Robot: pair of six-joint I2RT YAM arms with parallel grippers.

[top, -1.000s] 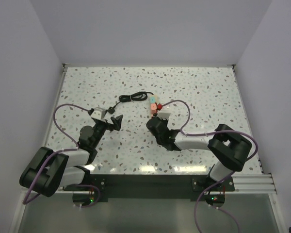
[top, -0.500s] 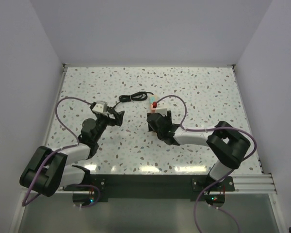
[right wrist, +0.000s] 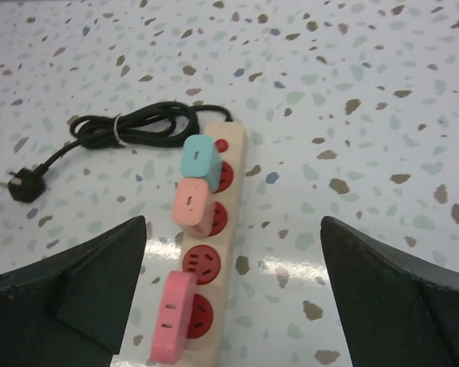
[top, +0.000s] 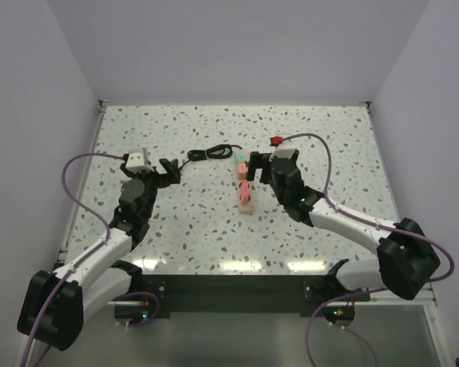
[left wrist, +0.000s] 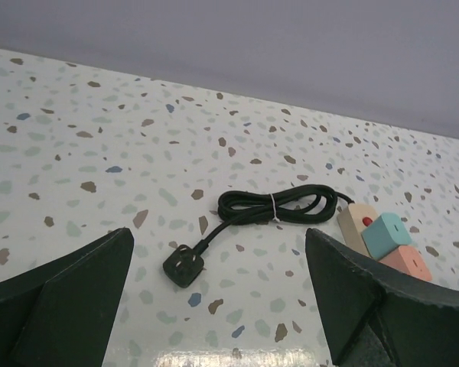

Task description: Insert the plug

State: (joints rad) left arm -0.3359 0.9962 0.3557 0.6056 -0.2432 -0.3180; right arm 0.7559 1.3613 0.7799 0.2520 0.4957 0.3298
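A beige power strip [right wrist: 235,200] with red sockets lies mid-table, also visible from above [top: 247,205]. A teal plug [right wrist: 200,159], a light pink plug [right wrist: 193,202] and a deeper pink plug [right wrist: 173,315] stand in its sockets. One socket [right wrist: 201,264] between the two pink ones is bare. My right gripper [right wrist: 233,222] hangs open above the strip, holding nothing, to the strip's right in the top view [top: 262,170]. The strip's black cord [left wrist: 275,207] ends in a black plug [left wrist: 183,267] lying on the table. My left gripper [left wrist: 218,237] is open just short of it.
The table is white speckled terrazzo, walled at the back and both sides. The coiled cord [top: 210,154] lies behind and left of the strip. Purple cables loop off both arms. The arm bases sit at the near edge.
My right gripper has opened and pulled up and back to the right, leaving the deeper pink plug in the strip. The left arm has lifted and moved to the left.
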